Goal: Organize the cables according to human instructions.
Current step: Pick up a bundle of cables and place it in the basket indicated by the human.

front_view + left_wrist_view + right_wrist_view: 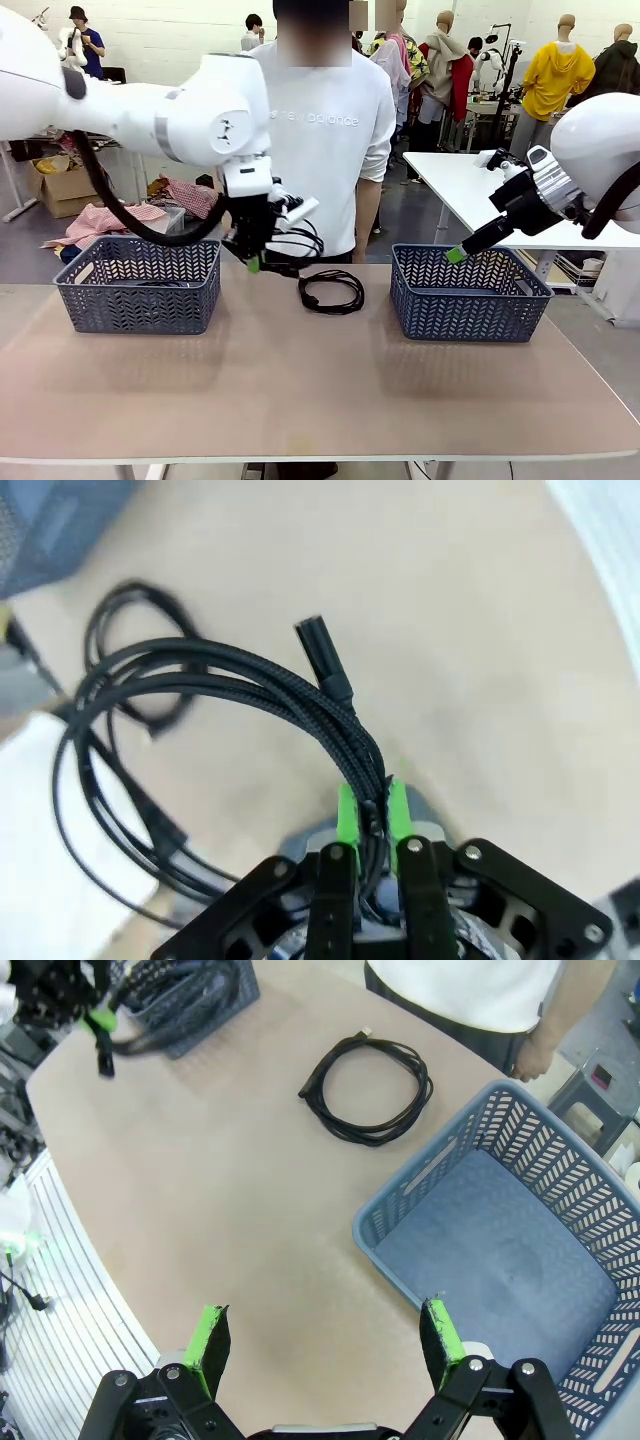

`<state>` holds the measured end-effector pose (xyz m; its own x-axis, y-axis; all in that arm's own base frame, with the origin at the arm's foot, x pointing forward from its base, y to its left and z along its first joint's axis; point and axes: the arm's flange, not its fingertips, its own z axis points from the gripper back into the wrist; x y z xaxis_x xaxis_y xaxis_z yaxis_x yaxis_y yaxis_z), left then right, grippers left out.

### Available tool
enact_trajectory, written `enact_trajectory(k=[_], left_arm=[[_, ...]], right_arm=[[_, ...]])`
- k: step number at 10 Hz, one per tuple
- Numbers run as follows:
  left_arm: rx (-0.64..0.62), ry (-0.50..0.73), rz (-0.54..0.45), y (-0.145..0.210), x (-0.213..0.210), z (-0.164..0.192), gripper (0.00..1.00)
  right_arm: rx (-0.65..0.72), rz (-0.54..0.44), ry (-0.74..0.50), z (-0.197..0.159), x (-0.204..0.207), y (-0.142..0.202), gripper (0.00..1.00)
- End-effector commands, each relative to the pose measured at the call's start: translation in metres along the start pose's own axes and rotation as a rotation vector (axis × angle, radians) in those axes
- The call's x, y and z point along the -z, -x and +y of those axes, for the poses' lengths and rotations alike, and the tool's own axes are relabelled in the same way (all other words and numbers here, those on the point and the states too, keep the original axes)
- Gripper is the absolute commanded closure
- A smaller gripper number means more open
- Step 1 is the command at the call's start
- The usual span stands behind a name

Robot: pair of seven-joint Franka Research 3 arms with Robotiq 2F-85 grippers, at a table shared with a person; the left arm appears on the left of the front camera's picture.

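A coiled cable (297,240) hangs clamped between the fingers (349,810) of the left gripper (255,263). Its bundled strands run straight out past the green pads, and the loop and plug fan away beyond the tips, clear of the desk (300,390). Just below those fingers, toward the right arm's side, a second cable (331,291) lies flat on the desk. The left basket (137,300) stands close on the fingers' other side. The right basket (468,300) is well apart, beyond the lying coil. Above it hovers the right gripper (456,254), fingers apart and empty. The held coil looks nearer the left basket, but which basket the person wants cannot be told.
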<state>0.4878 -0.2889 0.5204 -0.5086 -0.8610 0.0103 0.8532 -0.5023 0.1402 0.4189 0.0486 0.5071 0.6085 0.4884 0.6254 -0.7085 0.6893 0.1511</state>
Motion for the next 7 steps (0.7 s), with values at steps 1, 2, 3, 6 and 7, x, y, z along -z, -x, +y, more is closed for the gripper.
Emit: enact_trajectory(k=[1, 2, 3, 6, 7], left_arm=[[-0.149, -0.031, 0.036, 0.036, -0.002, -0.011, 1.00], [-0.212, -0.027, 0.043, 0.059, -0.005, -0.017, 1.00], [-0.288, -0.029, 0.039, 0.086, -0.007, -0.025, 1.00], [-0.435, -0.037, 0.023, 0.135, -0.007, -0.045, 1.00], [-0.460, -0.039, 0.014, 0.143, -0.007, -0.049, 1.00]], right_arm=[[-0.002, -0.023, -0.016, -0.002, 0.000, -0.001, 0.00], [-0.002, -0.023, -0.016, -0.002, 0.000, -0.001, 0.00], [-0.002, -0.023, -0.016, -0.002, 0.000, -0.001, 0.00], [-0.002, -0.023, -0.016, -0.002, 0.000, -0.001, 0.00], [-0.002, -0.023, -0.016, -0.002, 0.000, -0.001, 0.00]])
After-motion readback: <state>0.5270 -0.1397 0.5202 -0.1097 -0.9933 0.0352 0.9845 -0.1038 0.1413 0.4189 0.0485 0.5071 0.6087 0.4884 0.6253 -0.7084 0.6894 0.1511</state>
